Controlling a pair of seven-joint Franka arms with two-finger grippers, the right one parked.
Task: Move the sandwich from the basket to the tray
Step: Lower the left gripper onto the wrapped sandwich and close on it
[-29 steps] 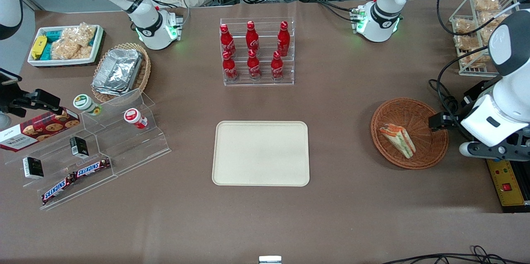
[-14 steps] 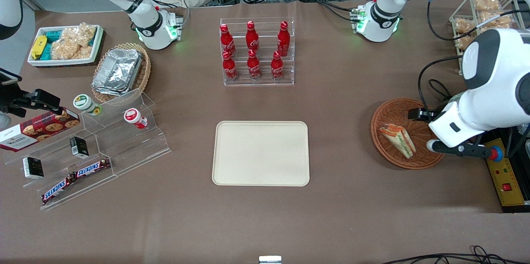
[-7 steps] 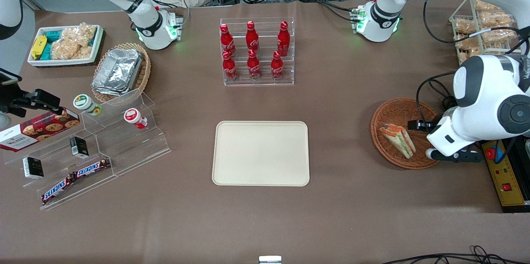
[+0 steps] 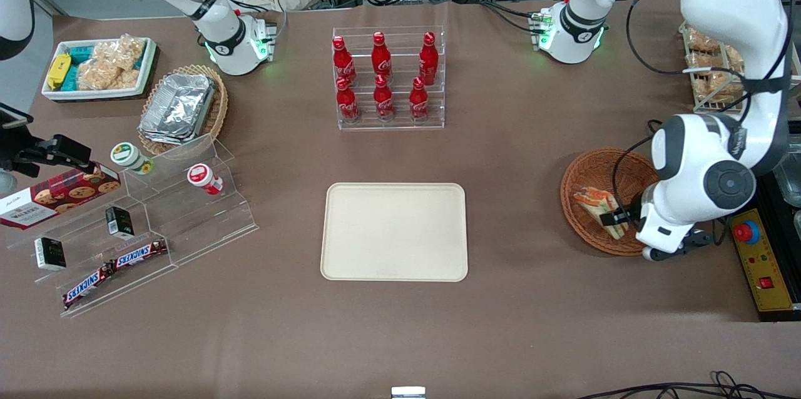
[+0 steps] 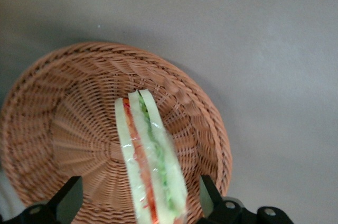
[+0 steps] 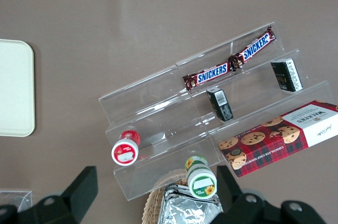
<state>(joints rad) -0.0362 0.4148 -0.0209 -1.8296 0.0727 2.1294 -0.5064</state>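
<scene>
Left wrist view shows the gripper [image 5: 140,211] still well above the basket [image 5: 63,129], with its two fingers [image 5: 63,195] spread wide apart. One finger sits on each side of the sandwich [image 5: 150,166]. They are not touching it yet, as far as I can see. The sandwich stands on its edge inside the basket, leaning on the woven wall, with its red and green layers facing up.

In the front view, the gripper [image 4: 616,217] is above the end of the sandwich [image 4: 597,202] that is nearer the camera. The sandwich is in the basket [image 4: 585,167], so nothing has been moved yet.

The step in hand looks like the reach and grab. The arm is lined up, but the grab is not done.

Next, I think the gripper should go a good way lower and then press its fingers together on the two bread sides. It should squeeze gently, because the bread is soft and the wrap is slippery. Then it should lift straight up to get over the basket wall.

After that, it has to carry the sandwich to the tray [image 4: 394,231]. The tray lies well apart from the basket, toward the parked arm's end of the table. It has nothing on it.
</scene>
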